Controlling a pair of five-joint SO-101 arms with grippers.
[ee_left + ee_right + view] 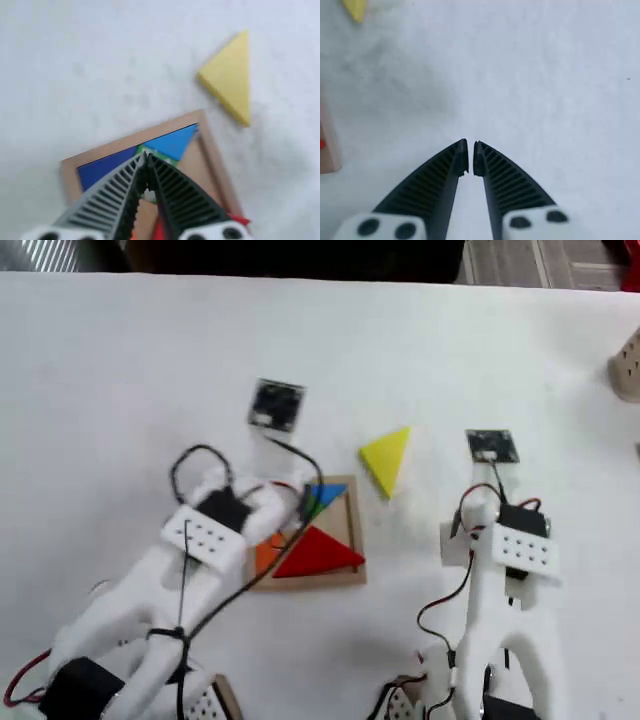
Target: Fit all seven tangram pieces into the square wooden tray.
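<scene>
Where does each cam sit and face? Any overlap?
High view: fixed above the table, looking down; left arm over the tray, right arm beside it.
Left wrist view: on the left arm, looking along the left claw at the tray's corner.
Right wrist view: on the right arm, looking past the right claw at the table.
Shared: all three show the yellow triangle and the tray.

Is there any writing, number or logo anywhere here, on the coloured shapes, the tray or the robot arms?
None can be read.
yellow triangle, red triangle, wooden tray: plain, no print.
Dark square board above the tray and second dark board on the other arm: any marks are too blurred to read.
</scene>
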